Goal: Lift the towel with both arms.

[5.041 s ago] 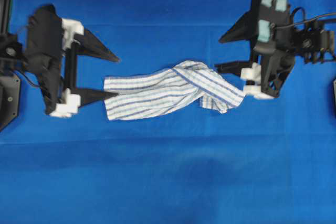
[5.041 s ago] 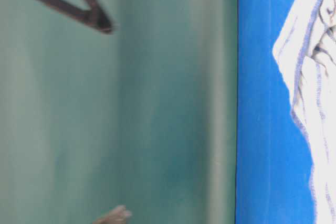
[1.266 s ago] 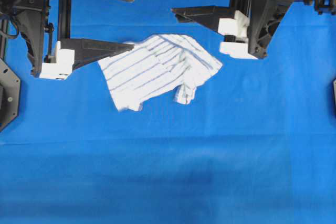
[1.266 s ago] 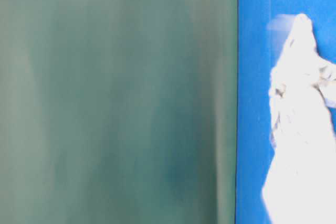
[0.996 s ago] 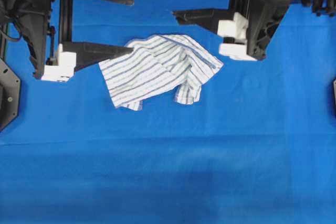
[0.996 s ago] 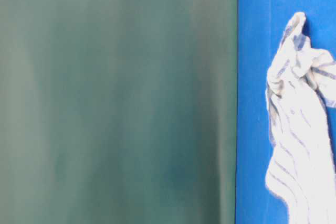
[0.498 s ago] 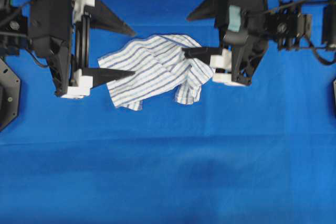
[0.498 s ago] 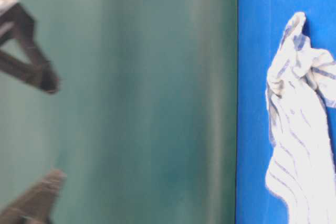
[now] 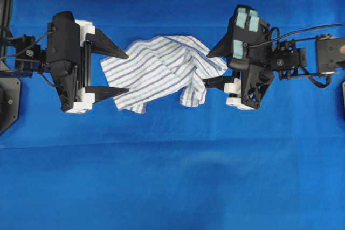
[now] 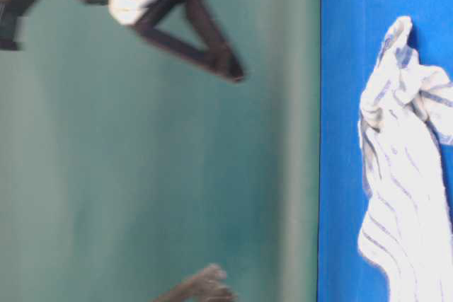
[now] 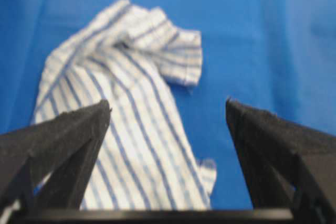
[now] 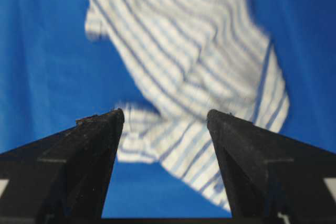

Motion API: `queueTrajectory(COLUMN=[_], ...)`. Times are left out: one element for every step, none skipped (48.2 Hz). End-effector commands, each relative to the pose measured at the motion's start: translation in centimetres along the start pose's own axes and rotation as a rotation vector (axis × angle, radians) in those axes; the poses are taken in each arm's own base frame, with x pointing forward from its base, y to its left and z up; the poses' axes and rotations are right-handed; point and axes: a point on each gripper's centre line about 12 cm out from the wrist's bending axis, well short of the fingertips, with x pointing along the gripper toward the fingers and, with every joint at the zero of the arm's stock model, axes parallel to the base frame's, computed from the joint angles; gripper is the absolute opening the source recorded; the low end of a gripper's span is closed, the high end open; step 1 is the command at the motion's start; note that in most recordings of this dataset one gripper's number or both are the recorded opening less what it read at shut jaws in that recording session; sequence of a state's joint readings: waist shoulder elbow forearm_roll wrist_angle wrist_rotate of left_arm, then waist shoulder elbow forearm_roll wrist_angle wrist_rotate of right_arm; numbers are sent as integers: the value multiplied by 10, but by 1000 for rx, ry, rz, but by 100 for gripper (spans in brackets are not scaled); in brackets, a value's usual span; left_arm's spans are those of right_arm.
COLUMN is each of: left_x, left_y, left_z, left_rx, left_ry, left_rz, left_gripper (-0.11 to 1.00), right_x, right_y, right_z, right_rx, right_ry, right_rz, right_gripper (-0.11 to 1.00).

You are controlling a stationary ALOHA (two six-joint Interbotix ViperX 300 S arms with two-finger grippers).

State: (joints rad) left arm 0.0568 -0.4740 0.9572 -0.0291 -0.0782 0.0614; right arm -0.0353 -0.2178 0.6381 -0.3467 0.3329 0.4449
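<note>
The towel (image 9: 161,71) lies crumpled on the table cloth (image 9: 172,176), toward the far half of the table as seen from overhead. The left gripper (image 9: 128,72) sits just left of it, its two fingers bracketing the towel's left edge. The right gripper (image 9: 207,69) sits just right of it, fingers pointing at the towel's right edge.

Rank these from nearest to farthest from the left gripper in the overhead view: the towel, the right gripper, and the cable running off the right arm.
1. The towel, just right of the left gripper, its edge between the open fingers.
2. The right gripper, at the towel's far side.
3. The cable, farthest, at the right edge.
</note>
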Motion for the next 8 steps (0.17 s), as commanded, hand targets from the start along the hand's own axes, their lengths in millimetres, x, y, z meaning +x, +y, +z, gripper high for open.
queueTrajectory(left_x=[6, 7, 10, 12, 14, 17, 19, 21], left_y=[0, -1, 0, -1, -1, 0, 0, -1], left_z=[-8, -12, -15, -19, -24, -29, -33, -37], left_rx=[0, 1, 0, 1, 1, 1, 1, 0], left_ry=[-20, -18, -17, -12, -8, 2, 8, 17], left_rz=[3, 2, 4, 3, 3, 5, 5, 4], left_gripper=[90, 90, 90, 90, 90, 90, 90, 90], right_x=[6, 9, 12, 15, 18, 20, 23, 25], right_y=[-3, -3, -4, -4, -4, -4, -5, -5], right_z=[-6, -9, -13, -16, -19, -21, -24, -26], right_rx=[18, 24, 26, 32, 35, 38, 41, 42], right_ry=[-10, -4, 1, 5, 8, 10, 14, 18], right_rz=[8, 8, 10, 11, 14, 16, 18, 19], right_gripper=[66, 66, 66, 66, 66, 66, 66, 66])
